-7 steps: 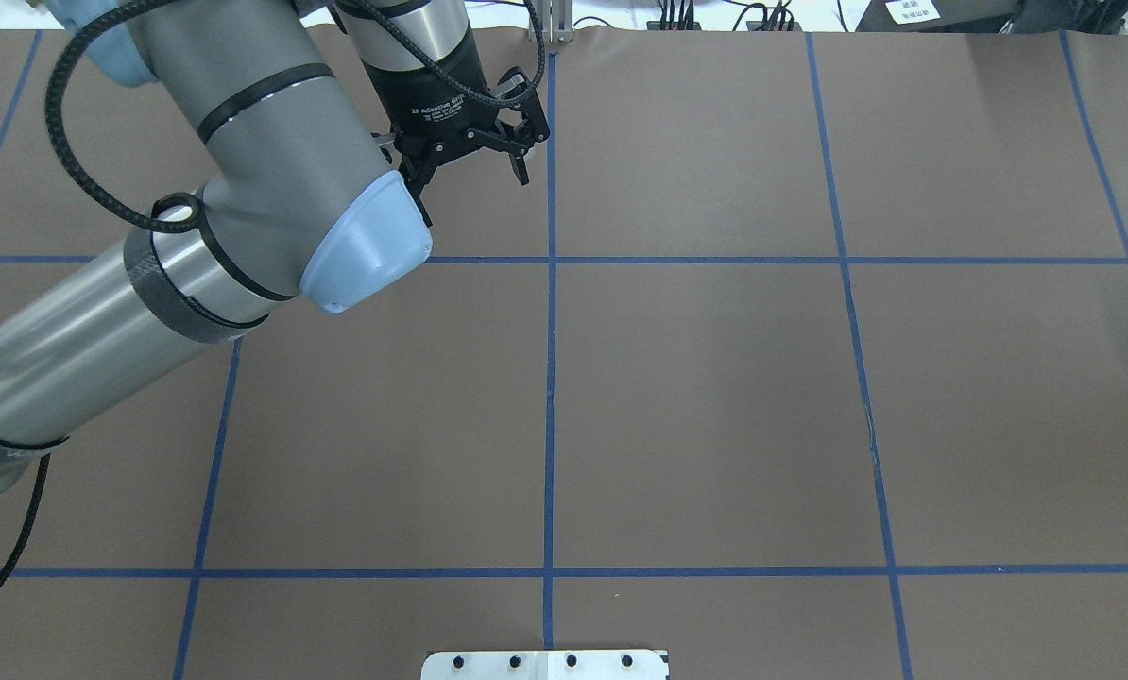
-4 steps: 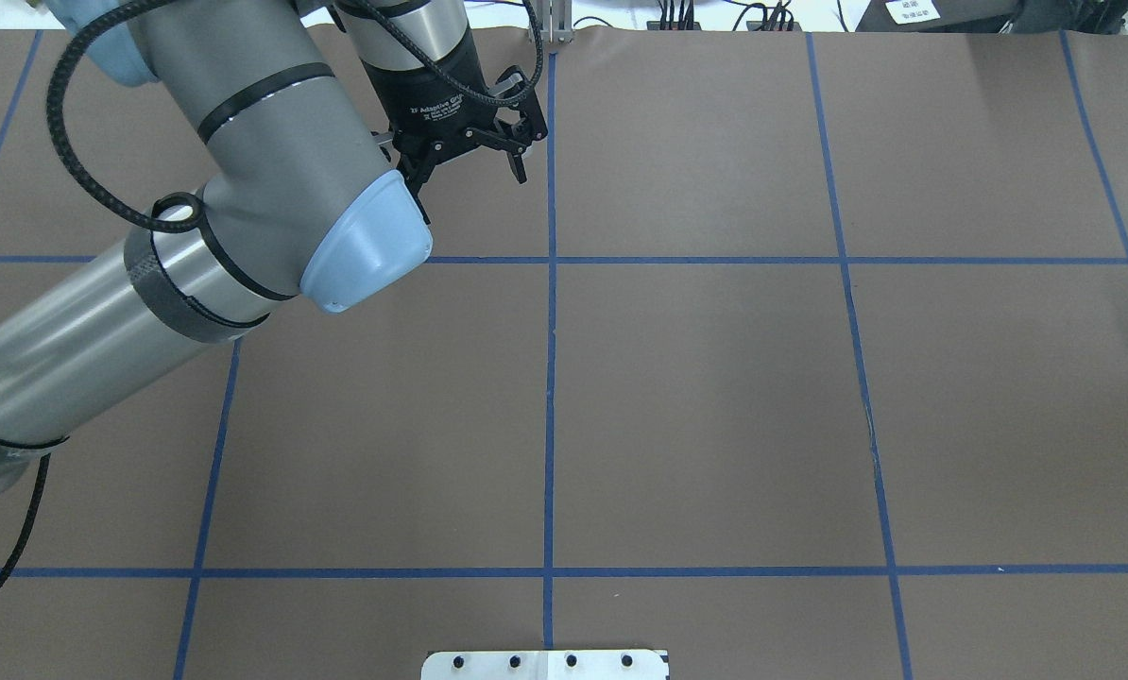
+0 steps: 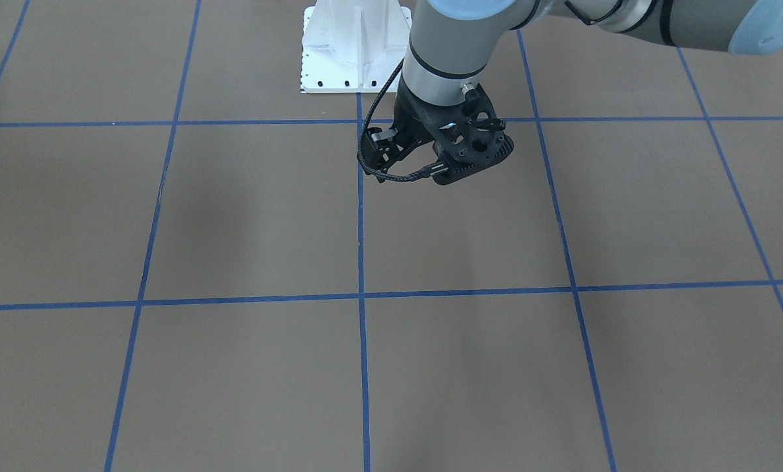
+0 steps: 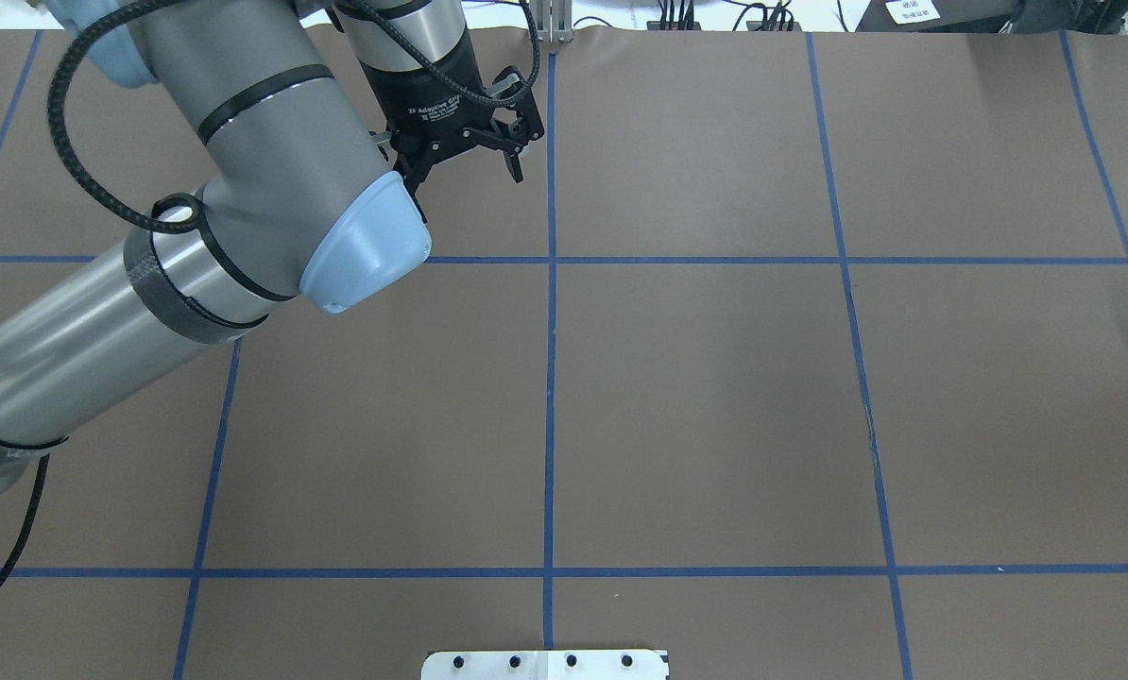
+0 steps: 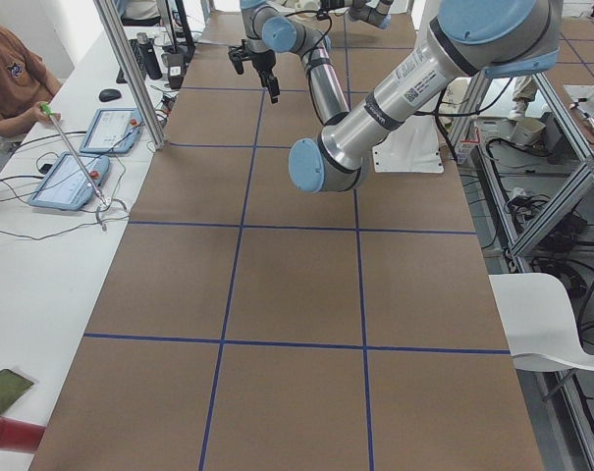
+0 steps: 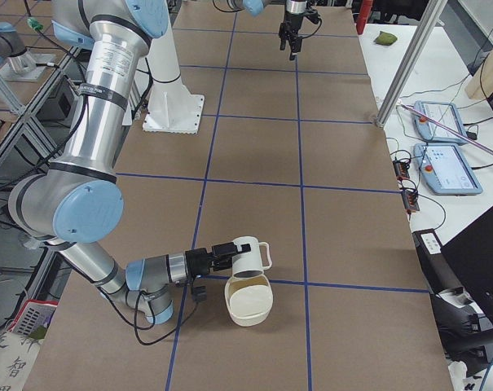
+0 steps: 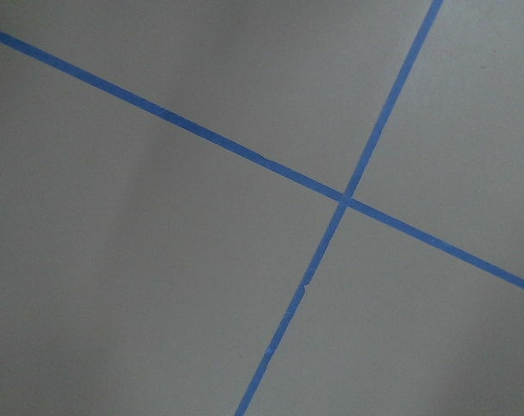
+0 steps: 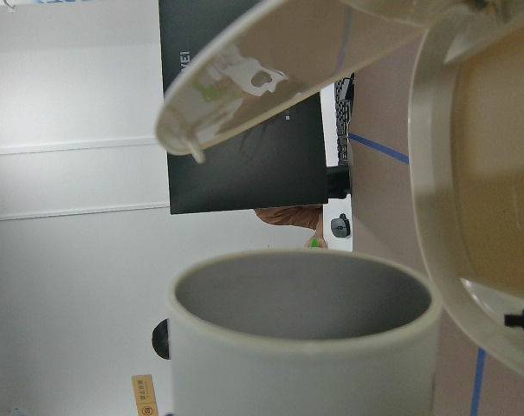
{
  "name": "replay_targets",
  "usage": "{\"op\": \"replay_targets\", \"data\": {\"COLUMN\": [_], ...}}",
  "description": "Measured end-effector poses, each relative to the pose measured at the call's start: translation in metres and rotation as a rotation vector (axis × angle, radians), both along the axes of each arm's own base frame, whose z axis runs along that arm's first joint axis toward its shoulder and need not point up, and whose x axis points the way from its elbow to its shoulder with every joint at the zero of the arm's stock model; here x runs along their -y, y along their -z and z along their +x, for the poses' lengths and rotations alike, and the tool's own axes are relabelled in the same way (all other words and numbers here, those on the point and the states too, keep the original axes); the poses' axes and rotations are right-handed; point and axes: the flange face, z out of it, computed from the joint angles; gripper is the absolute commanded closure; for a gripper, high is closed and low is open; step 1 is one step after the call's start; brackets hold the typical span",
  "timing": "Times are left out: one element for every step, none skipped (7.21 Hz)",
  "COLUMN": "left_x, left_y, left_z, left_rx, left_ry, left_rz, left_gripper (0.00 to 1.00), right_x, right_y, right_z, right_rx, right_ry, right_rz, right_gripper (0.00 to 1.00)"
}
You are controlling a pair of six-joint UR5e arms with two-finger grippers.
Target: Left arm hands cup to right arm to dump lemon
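In the overhead view, your left gripper hangs spread wide and empty above the far side of the desk. In the exterior right view, the cup, a small white mug with a squarish handle, sits at the right gripper just above a cream bowl; those jaws clamp it. In the right wrist view, its grey inside shows and its long axis lies roughly level, mouth toward the bowl's rim.
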Motion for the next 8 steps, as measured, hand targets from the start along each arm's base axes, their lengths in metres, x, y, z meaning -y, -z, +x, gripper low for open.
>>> {"op": "replay_targets", "data": {"left_x": [0.001,0.001,0.003,0.004,0.005,0.007,0.007,0.007], "left_y": [0.001,0.002,0.002,0.001,0.001,0.002,0.003,0.006], "left_z": [-0.001,-0.003,-0.005,-0.006,-0.008,-0.011,-0.013,-0.015], "left_rx": [0.005,0.009,0.015,0.022,0.026,0.029,0.034,0.037], "left_ry": [0.007,0.016,0.025,0.035,0.041,0.047,0.051,0.053], "left_rz": [0.010,0.019,0.026,0.034,0.039,0.039,0.036,0.034], "left_gripper": [0.00,0.00,0.00,0.00,0.00,0.00,0.00,0.00], "right_x": [0.000,-0.001,-0.002,-0.002,-0.002,-0.001,0.000,0.001], "right_y": [-0.004,-0.007,-0.009,-0.010,-0.011,-0.011,-0.010,-0.010], "right_z": [0.005,0.009,0.012,0.015,0.018,0.018,0.016,0.015], "right_rx": [0.035,0.076,0.114,0.154,0.196,0.237,0.286,0.342], "right_ry": [-0.006,-0.010,-0.011,-0.014,-0.017,-0.018,-0.015,-0.009], "right_rz": [-0.017,-0.034,-0.046,-0.056,-0.066,-0.072,-0.076,-0.079], "right_gripper": [0.60,0.59,0.58,0.58,0.58,0.58,0.57,0.57]}}
